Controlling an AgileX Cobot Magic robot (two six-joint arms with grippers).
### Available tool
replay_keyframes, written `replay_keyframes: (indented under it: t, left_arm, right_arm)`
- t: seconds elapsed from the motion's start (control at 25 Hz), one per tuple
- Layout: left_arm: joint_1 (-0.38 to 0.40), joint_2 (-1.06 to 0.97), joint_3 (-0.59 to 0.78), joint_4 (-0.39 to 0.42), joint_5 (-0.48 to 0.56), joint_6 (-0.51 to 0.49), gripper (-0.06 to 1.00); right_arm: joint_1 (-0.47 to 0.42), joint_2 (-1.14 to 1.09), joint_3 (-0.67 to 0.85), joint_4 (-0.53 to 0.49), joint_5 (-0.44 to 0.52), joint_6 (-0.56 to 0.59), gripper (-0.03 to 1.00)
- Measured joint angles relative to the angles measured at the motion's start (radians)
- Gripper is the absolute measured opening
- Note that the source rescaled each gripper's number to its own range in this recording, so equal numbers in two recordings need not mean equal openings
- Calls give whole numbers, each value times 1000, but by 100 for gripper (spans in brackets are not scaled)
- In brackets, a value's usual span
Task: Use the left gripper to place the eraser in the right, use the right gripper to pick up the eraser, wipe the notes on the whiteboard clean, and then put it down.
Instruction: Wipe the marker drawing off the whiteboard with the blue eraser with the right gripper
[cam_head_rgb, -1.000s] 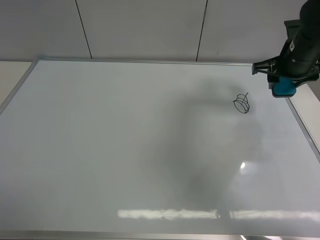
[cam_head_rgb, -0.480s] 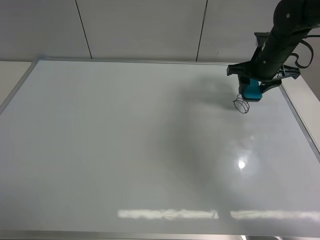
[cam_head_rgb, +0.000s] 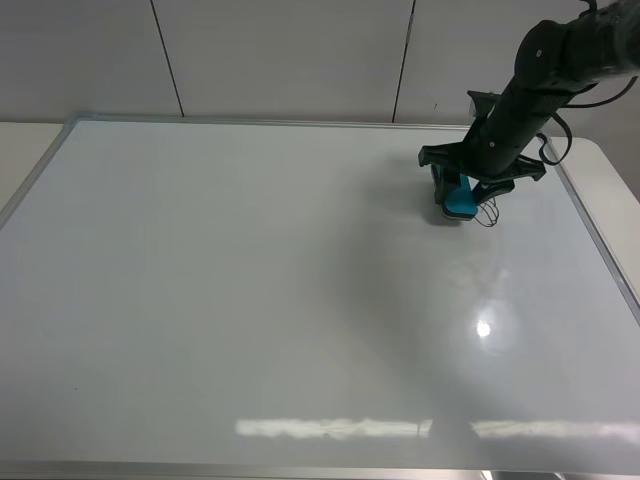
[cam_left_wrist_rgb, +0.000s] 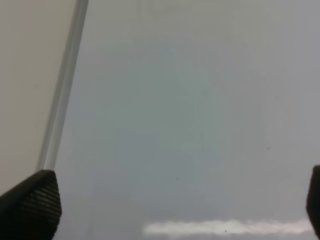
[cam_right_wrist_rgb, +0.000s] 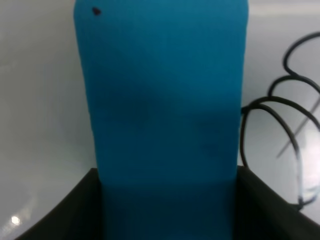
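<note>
We hold the eraser clamped in our right gripper, down on the whiteboard just beside the notes, so its felt can sweep them, while our left gripper hangs wide open.

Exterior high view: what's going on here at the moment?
The right end effector is shut on a blue eraser and holds it low at the whiteboard, apparently against the surface, right beside the black scribble. Most of the scribble shows next to the eraser, so the wiping is not yet done. The left end effector is open and holds nothing, out of this view, well away from the action.
</note>
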Motion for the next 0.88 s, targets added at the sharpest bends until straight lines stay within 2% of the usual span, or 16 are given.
replay_keyframes:
  t: [0.4, 0.56, 0.88]
  left_arm:
    - [0, 0, 0, 0, 0, 0, 100]
    - [0, 0, 0, 0, 0, 0, 100]
    - [0, 0, 0, 0, 0, 0, 100]
  right_arm:
    - [41, 72, -9, -49, 0, -2, 2]
    - [48, 74, -10, -89, 0, 34, 2]
    - [46, 74, -10, -263, 19, 129, 2]
